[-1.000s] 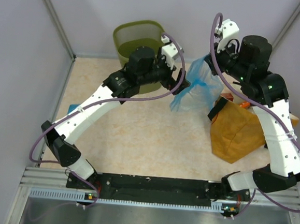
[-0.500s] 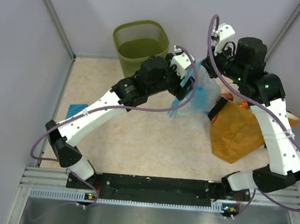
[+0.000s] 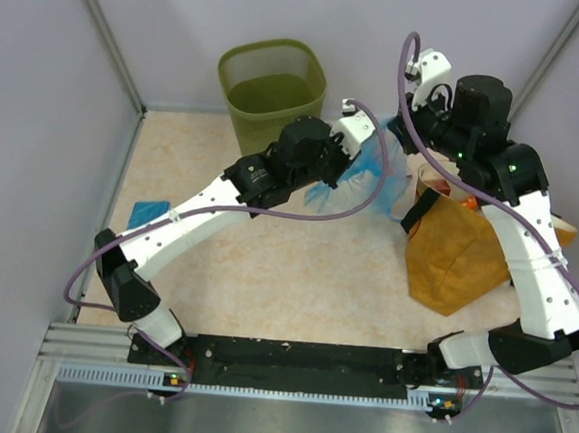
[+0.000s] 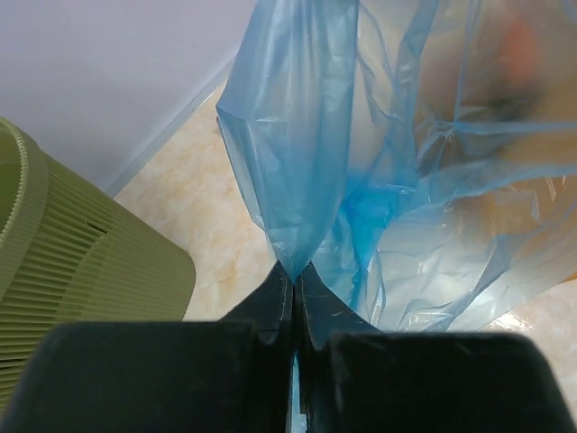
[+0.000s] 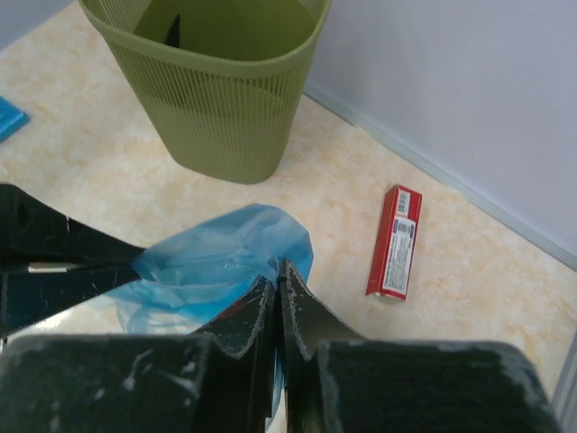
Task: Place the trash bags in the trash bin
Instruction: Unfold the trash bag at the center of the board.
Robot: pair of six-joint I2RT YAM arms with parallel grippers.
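Jaws on trash bag [image 4: 297,135] — half-hidden

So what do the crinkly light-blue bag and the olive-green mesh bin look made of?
The crinkly light-blue bag: thin plastic film, glossy, see-through and creased. The olive-green mesh bin: matte fine mesh, wire or moulded plastic, hard to tell.
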